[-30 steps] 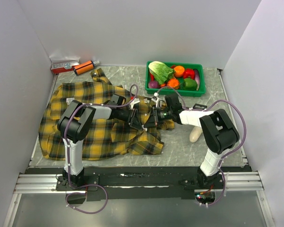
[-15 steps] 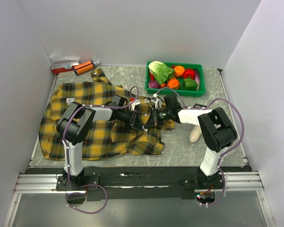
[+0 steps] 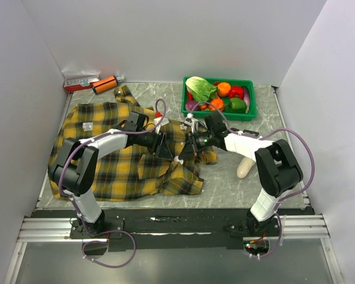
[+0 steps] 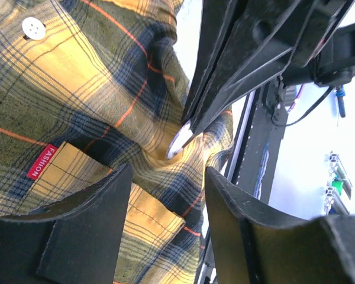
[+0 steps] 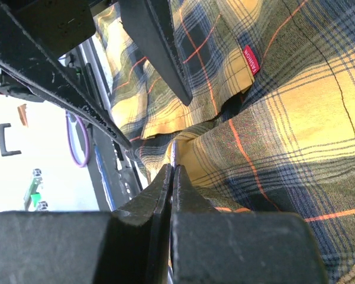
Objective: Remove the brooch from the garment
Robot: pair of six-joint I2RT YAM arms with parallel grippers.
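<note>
I'm at the pull-off step: my right pincer (image 5: 173, 167) is clenched on the brooch (image 4: 177, 144), which sits on a raised fold of the plaid shirt (image 4: 77, 89) near the middle of the desk (image 3: 225, 177). My left pincer (image 4: 168, 171) gapes released beside it. Next, I reckon, left must pin the cloth while right draws the brooch free.

Grey marbled table (image 3: 225, 186) enclosed by plain white walls (image 3: 165, 35)

Yellow-black plaid garment (image 3: 127, 173) — thin red lines
</note>
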